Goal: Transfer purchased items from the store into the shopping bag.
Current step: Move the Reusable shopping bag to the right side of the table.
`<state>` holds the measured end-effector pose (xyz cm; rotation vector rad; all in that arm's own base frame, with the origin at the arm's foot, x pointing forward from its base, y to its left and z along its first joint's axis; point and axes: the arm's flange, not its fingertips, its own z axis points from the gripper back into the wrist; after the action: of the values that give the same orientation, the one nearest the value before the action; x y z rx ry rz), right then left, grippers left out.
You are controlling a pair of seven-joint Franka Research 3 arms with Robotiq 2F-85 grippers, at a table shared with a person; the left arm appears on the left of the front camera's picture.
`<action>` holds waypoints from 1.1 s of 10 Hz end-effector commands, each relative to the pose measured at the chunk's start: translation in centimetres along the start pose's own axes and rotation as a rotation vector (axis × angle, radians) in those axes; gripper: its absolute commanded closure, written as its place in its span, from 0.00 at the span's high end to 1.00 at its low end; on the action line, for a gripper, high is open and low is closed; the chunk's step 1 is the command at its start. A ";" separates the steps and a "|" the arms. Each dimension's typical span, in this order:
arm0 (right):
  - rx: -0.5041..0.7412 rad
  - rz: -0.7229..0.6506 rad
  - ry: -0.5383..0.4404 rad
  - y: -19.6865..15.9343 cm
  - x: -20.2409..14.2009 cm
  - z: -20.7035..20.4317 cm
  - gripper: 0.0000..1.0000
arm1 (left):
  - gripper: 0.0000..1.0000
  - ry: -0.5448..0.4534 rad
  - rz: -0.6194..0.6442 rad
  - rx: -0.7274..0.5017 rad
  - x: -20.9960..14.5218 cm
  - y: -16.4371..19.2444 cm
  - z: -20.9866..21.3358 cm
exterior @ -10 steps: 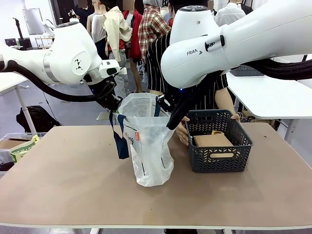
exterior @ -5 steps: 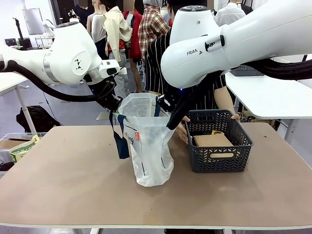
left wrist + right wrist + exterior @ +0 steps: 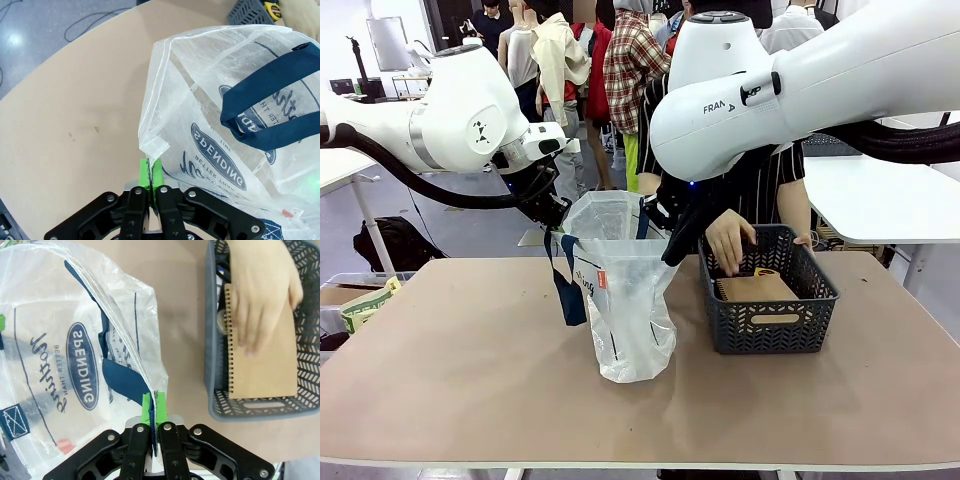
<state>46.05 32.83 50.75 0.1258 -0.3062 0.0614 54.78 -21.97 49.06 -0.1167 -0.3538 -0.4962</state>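
Table [image 3: 460,360], brown top. The shopping bag [image 3: 623,300] stands upright on it, mouth pulled open. Film is translucent white and crinkled. A navy strap handle [image 3: 565,290] hangs down the bag's left face. A small red label [image 3: 601,279] sits just below its rim, and there is dark oval lettering on the side.

The left gripper [image 3: 150,172] is at the bag's left rim. Its green pads are pressed together on a corner of the plastic edge, jaws narrow, pinching the film.

The right gripper [image 3: 152,407] is at the bag's opposite rim, on the basket side. Its pads are likewise closed tight on the thin plastic edge. The rim is stretched between the two grips.

The basket [image 3: 775,335], dark grey lattice, sits just right of the bag. From the front view I can tell that it does not touch the bag. A brown spiral-bound notebook [image 3: 265,375] lies flat inside it. A yellow tape-like roll [image 3: 273,5] is at the basket end farthest from the bag's base, partly hidden. Small dark pieces lie against the basket wall nearest the bag, too obscured to identify.

The person's hand [image 3: 730,240] reaches down into the basket, right of the bag's mouth, with the palm over the notebook. Whether the hand grips anything is unclear.
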 end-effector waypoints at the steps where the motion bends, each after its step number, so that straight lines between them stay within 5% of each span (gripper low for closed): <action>1: 0.004 -0.012 -0.012 -0.3 -0.2 0.0 0.00 | 0.00 -0.001 0.002 0.001 0.0 0.1 0.1; 11: 0.004 -0.012 -0.012 -0.3 -0.2 0.0 0.00 | 0.00 -0.001 0.002 0.001 0.0 0.1 0.1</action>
<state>46.05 32.83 50.75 0.1258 -0.3062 0.0613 54.78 -21.97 49.06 -0.1167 -0.3538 -0.4962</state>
